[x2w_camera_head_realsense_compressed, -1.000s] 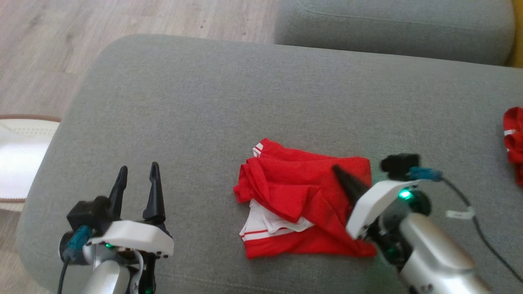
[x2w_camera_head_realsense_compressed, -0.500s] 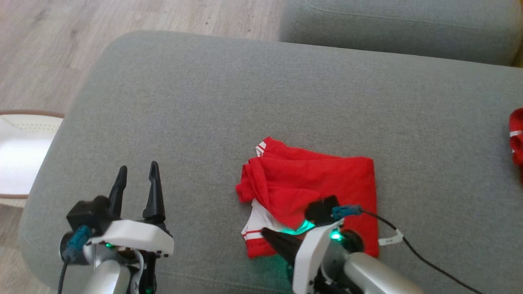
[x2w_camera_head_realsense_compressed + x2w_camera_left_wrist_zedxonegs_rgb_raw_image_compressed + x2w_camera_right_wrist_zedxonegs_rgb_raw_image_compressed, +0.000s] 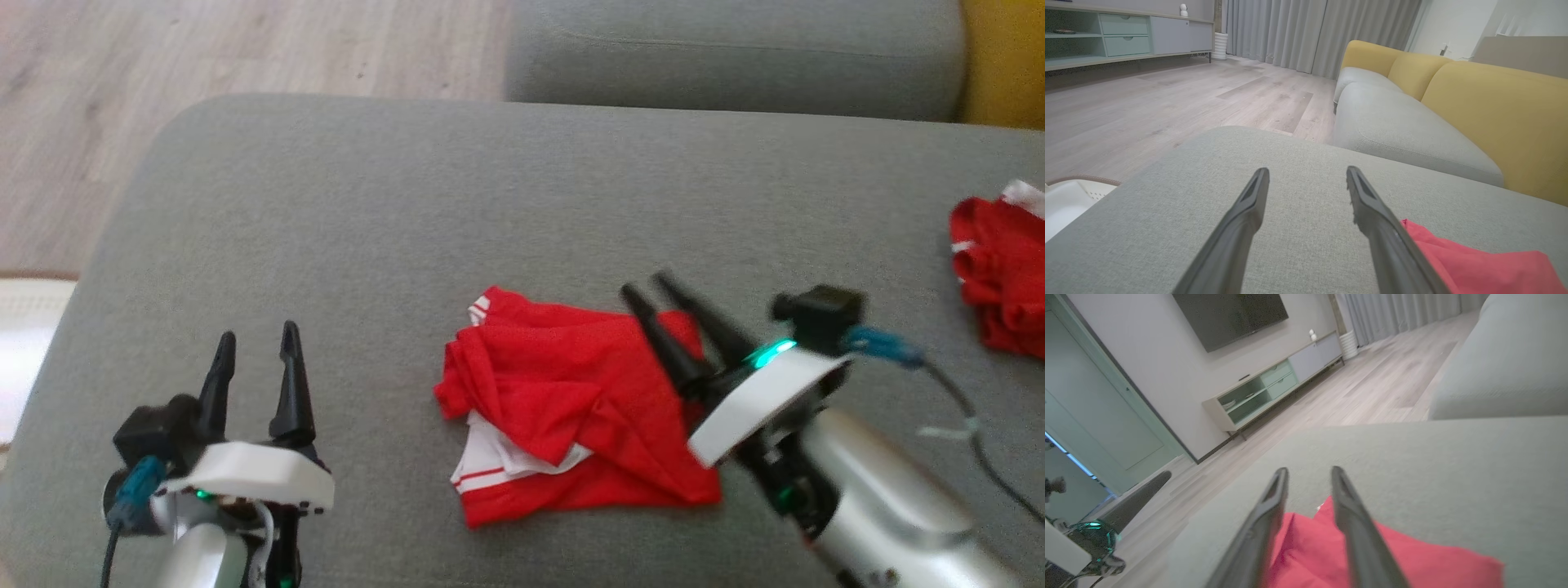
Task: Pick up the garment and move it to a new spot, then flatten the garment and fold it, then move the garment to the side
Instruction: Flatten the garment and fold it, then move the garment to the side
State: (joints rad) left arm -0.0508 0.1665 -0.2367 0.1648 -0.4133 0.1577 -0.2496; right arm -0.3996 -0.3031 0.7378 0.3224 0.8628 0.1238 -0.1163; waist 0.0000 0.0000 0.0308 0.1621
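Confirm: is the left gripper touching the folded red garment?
Apart. The head view shows a stretch of bare grey cushion between the left gripper and the red garment.

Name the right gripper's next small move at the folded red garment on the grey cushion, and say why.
Probably move the right gripper away from the right edge of the folded red garment: its fingers stand parted and empty above that edge, and the garment looks folded.
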